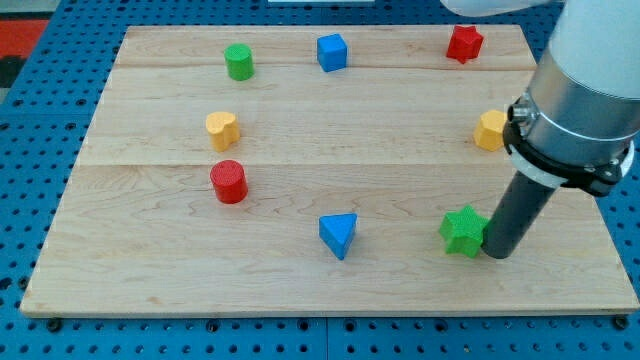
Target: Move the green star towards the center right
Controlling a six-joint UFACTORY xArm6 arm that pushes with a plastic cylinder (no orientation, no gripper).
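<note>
Green and knobbly, the green star lay in the lower right part of the wooden desk, well below the middle of the view's right edge where the task wanted it. The tip of the dark rod stood just beside the star on its right, touching it or very nearly so; the contact itself could not be made out. That placement seemed poor for the job, since a push from the right would send the star toward the view's left, so the tip would probably have needed to come round beneath the star to drive it upward. The arm carried no pincer at all, only the rod, so nothing could be said to be apart or clamped. Up the right side, a yellow block sat near the centre right, partly hidden by the grey arm, and might have stood in the star's way. A blue triangular block lay to the star's left, apart from it. Farther off were a red cylinder, a yellow block of rounded shape, a green cylinder, a blue cube and a red star along the top.
</note>
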